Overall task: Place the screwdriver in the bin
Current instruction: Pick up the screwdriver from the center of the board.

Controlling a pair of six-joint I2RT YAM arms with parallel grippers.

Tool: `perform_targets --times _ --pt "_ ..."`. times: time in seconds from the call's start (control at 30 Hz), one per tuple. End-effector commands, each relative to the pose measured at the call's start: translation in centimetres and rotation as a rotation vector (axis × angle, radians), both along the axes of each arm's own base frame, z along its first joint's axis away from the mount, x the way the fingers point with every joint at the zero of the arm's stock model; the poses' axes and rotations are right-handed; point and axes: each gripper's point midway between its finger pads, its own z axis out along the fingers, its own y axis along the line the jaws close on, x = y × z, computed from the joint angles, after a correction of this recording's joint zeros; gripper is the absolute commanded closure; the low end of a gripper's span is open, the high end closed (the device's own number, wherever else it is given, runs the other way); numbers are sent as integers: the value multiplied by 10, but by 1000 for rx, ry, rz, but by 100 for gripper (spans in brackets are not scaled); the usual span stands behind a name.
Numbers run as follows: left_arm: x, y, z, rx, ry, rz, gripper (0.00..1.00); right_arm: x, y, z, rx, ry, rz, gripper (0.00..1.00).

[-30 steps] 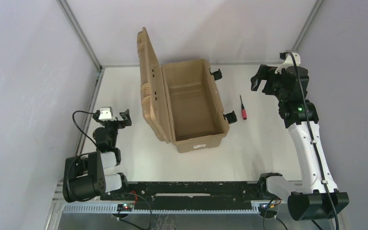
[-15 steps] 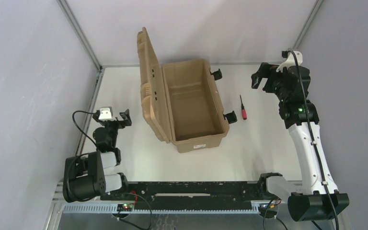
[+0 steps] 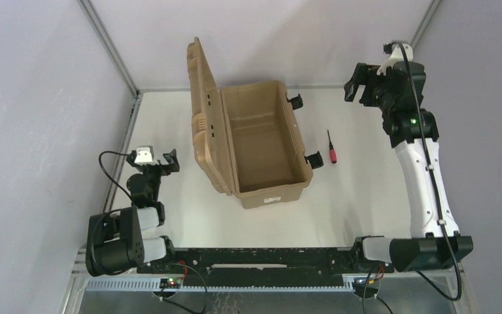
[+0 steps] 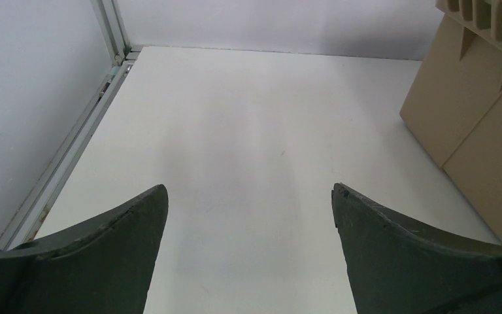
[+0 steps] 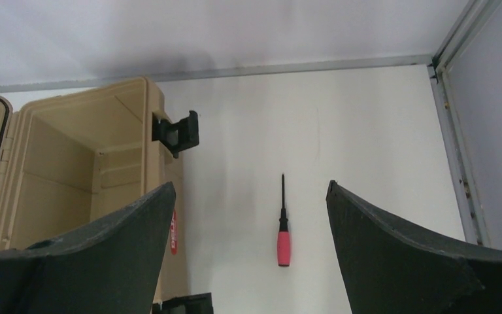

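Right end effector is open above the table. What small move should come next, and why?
Probably lower the right end effector toward the small red-handled screwdriver. It lies flat on the white table, untouched, framed between the open jaws and just right of the open tan plastic bin.

The bin (image 3: 271, 193) is matt tan plastic, the screwdriver (image 5: 283, 230) handle smooth pink, the table (image 3: 359, 204) matt white
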Motion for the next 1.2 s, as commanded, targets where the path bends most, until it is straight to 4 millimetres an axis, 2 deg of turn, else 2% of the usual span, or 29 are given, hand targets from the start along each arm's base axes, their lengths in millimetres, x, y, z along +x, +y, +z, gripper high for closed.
perform_targets --times 0.0,0.2,0.4,0.77,1.0,1.17 --pt "-2 -1 5 -5 -28 -1 0 7 -3 6 -29 56 -4 7" --pt "-2 -1 5 -5 -28 -2 0 26 0 0 -17 163 2 8" --pt "-2 -1 5 -4 -29 -2 0 47 1 -30 -6 323 -4 11" --pt "-2 -1 5 -4 -29 -2 0 54 1 -123 -5 624 -20 17" --pt "-2 -1 5 -5 -27 -2 0 44 2 -189 -13 777 -19 22" --pt "-3 -1 5 -5 -28 -2 0 36 3 -224 -16 849 -18 24"
